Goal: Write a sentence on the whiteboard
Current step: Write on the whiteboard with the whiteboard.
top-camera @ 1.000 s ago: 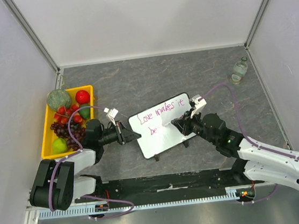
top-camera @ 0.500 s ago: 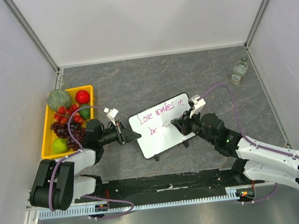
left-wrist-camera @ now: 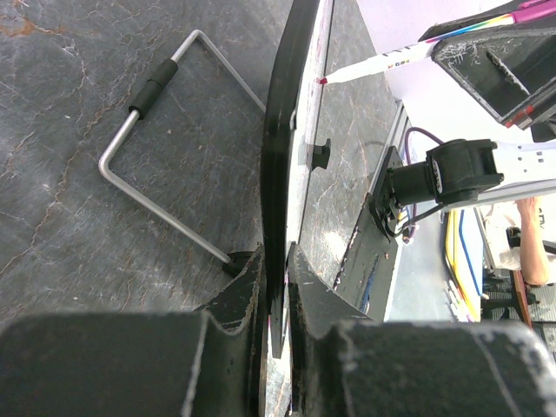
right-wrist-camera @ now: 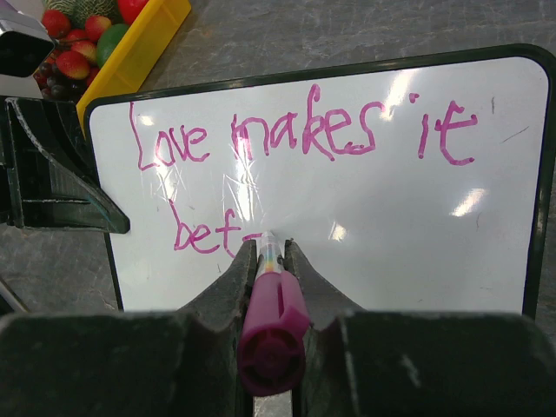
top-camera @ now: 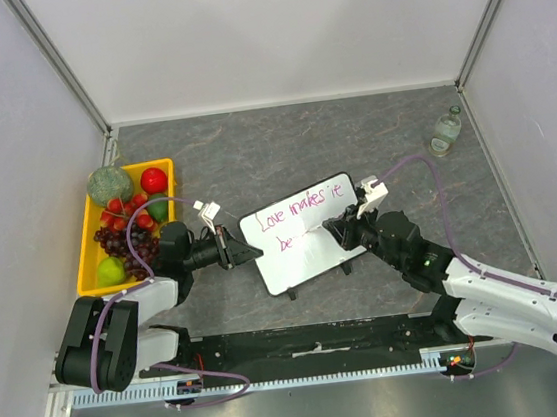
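Between your two arms, mid grey table (top-camera: 252,151): small white rectangular whiteboard, thin black frame (top-camera: 316,253), leaning back. Judging it light, stiff, slick-faced, likely sliding under pen pressure; frame edge looking best hold. Your left gripper (left-wrist-camera: 274,269) is pinching left frame edge, arm stretching low, level. Your right gripper (right-wrist-camera: 271,252) is clenching pink marker (right-wrist-camera: 271,308), arm angling in from right, tip touching board on second line of pink handwritten sentence (right-wrist-camera: 304,139).

black-and-white arms (top-camera: 500,294), purple cables (top-camera: 409,158)
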